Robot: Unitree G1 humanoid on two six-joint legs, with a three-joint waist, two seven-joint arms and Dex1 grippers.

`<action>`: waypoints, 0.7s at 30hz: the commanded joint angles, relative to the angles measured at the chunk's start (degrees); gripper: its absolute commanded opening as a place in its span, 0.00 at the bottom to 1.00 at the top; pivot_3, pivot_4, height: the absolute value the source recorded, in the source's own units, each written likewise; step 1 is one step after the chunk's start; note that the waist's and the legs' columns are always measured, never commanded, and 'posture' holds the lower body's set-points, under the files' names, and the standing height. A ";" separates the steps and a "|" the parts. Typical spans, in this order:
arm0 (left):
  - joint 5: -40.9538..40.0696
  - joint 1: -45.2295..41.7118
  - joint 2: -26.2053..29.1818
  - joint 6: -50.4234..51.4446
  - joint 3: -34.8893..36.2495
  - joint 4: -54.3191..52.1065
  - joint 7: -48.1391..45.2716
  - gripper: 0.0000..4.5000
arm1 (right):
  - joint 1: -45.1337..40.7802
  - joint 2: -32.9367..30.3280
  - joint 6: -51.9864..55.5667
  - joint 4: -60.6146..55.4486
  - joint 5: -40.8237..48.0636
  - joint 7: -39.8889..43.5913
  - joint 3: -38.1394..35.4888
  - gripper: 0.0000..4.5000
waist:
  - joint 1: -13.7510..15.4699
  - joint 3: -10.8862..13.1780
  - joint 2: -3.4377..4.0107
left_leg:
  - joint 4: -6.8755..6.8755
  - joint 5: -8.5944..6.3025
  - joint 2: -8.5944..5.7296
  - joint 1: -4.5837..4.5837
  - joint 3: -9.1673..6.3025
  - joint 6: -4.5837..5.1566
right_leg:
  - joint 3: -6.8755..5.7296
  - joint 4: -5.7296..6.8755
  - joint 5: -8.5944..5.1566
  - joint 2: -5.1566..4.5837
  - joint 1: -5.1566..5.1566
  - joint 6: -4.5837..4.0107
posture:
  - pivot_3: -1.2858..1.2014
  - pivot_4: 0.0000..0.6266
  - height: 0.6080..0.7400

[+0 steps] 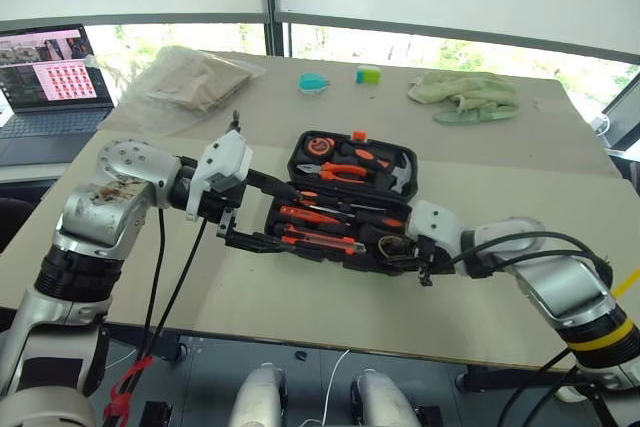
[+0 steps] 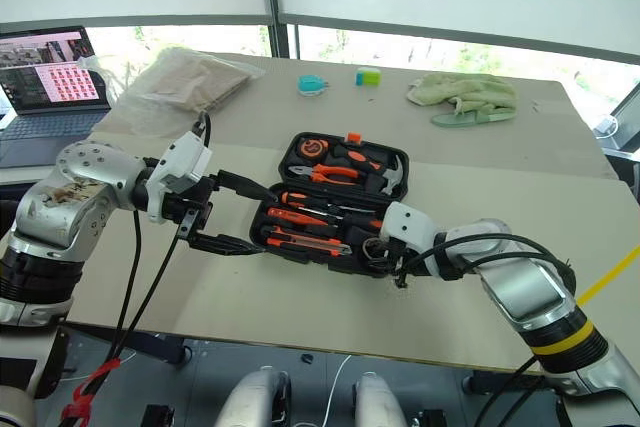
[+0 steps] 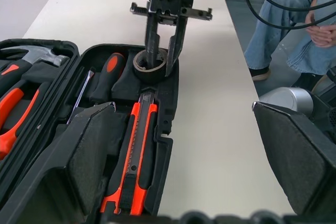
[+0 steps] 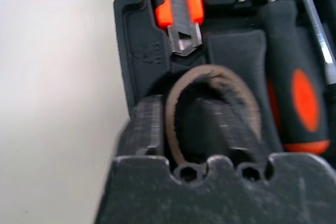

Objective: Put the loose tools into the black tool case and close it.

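The black tool case [image 1: 297, 152] lies open in the middle of the table. In its near half rest the orange-and-black screwdrivers [image 1: 320, 215] and the utility knife [image 3: 137, 145]. The dark tape roll [image 3: 142, 69] stands in the recess at that half's right end. My right gripper [image 3: 164, 56] straddles the roll's wall, one finger inside the ring and one outside, jaws parted. In its own view the roll [image 4: 210, 77] curves around the inner finger. My left gripper [image 1: 285, 217] is wide open at the case's left end, one finger over the tools, the other in front of the near wall.
Pliers, a hammer and a tape measure fill the lid half. A laptop [image 1: 50, 77] sits far left, a bagged cloth [image 1: 195, 77] beside it, a green cloth [image 1: 465, 92] far right, two small teal items [image 1: 313, 82] at the back. A seated person [image 3: 283, 19] is beyond the table's near edge, to my right.
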 commanded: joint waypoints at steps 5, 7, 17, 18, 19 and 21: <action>4.75 -2.42 -2.35 -2.19 0.49 6.16 6.39 1.00 | -1.37 -1.50 8.26 -4.97 8.36 -0.37 -11.21 0.75 | 0.07 0.00 -0.01 | 0.07 0.01 -0.01 -0.15 0.00 0.00 | 0.03 0.15 0.00 0.00 -0.17 0.00 | 0.52 0.24 1.00; 8.88 -2.68 -3.67 -5.81 0.38 12.32 10.92 1.00 | -0.37 -1.17 9.70 -2.43 9.47 -2.26 -15.56 0.75 | 0.15 0.00 -0.01 | 0.08 0.01 -0.01 -0.15 0.00 0.00 | 0.03 0.15 0.00 0.00 -0.16 0.00 | 0.52 0.24 1.00; 24.31 -7.40 -11.22 -19.08 -4.27 39.71 24.08 0.37 | 3.42 0.77 -1.79 17.26 1.71 -7.52 -16.26 0.06 | 0.14 0.00 -0.06 | 0.08 0.01 -0.05 -0.23 0.07 0.01 | 0.05 0.15 0.01 -0.01 -0.24 0.00 | 0.52 0.24 1.00; 25.31 -7.90 -12.04 -20.46 -4.77 41.23 24.35 0.28 | 2.85 1.38 -3.16 18.74 0.93 -7.40 -15.35 0.00 | 0.12 0.00 -0.06 | 0.08 0.01 -0.06 -0.24 0.07 0.00 | 0.05 0.16 0.01 -0.01 -0.26 0.00 | 0.52 0.24 1.00; 25.90 -8.28 -12.54 -21.43 -4.99 42.26 24.41 0.20 | 2.40 1.79 -3.96 19.66 0.59 -7.28 -14.90 0.00 | 0.00 0.01 -0.07 | 0.08 0.01 -0.05 -0.24 0.07 0.00 | 0.05 0.16 0.01 0.00 -0.27 0.00 | 0.52 0.24 1.00; 25.72 -8.65 -13.78 -22.13 -4.88 43.12 22.93 0.04 | 0.61 3.02 -4.88 21.49 -0.27 -7.33 -13.74 0.00 | -0.35 0.01 -0.07 | 0.07 0.01 -0.05 -0.27 0.08 0.00 | 0.07 0.16 0.01 0.00 -0.31 0.00 | 0.52 0.24 1.00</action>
